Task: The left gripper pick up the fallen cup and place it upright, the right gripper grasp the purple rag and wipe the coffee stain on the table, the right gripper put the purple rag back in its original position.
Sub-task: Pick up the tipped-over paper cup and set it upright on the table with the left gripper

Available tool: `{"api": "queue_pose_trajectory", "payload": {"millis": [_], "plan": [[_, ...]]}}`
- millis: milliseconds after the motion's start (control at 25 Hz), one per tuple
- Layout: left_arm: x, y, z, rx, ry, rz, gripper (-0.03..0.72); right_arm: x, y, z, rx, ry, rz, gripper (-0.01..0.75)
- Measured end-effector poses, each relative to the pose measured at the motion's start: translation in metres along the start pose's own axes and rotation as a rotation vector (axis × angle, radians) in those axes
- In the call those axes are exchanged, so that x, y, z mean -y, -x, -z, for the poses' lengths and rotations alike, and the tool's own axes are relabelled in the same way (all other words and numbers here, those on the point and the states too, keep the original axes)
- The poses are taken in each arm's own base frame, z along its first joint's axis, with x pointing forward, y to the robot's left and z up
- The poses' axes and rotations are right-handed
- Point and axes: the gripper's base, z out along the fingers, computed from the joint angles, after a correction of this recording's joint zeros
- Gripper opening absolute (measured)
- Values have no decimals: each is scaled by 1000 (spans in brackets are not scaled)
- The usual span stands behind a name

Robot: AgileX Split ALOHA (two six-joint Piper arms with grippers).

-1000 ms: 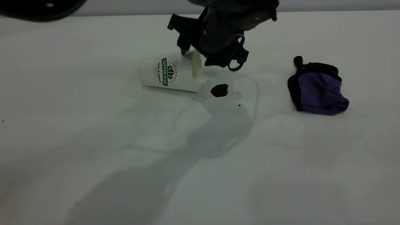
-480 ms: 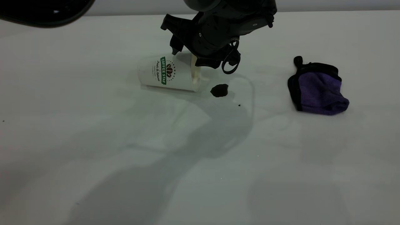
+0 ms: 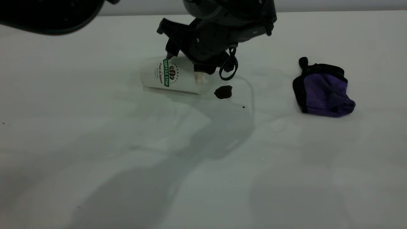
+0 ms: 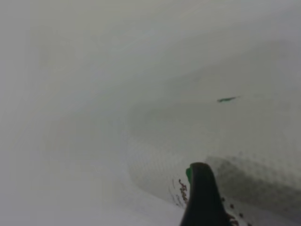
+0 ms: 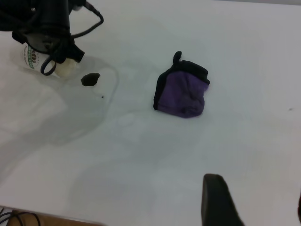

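The fallen cup (image 3: 162,74) lies on its side on the table (image 3: 203,178), mouth toward the coffee stain (image 3: 223,91). My left gripper (image 3: 186,62) is open and low over the cup's mouth end, one finger by the green band, the other at the rim. In the left wrist view one finger (image 4: 200,197) lies against the cup's wall (image 4: 244,150). The purple rag (image 3: 326,92) sits bunched at the right. My right gripper (image 5: 257,200) is open and empty, well back from the rag (image 5: 183,92), and out of the exterior view.
A tiny black speck (image 3: 243,107) lies just right of the stain. The left arm's dark bulk (image 3: 229,19) hangs over the cup at the back. The right wrist view shows the cup (image 5: 30,56), the stain (image 5: 90,79) and the table's near edge (image 5: 47,215).
My left gripper has moved down and to the left, onto the cup's mouth end. The cup has shifted slightly left. The rag and the stain have not moved.
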Motion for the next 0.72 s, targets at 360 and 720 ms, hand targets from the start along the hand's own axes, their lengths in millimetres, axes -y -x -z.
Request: {"api": "queue_pose_trajectory", "payload": {"millis": [360,720], "plan": [[-3,-1,-1,-5,40,-27,200,0,0,0,0,0,0,446],[-15,7,9,-27,122,-160,9,0,0,0,0,0,0,446]]}}
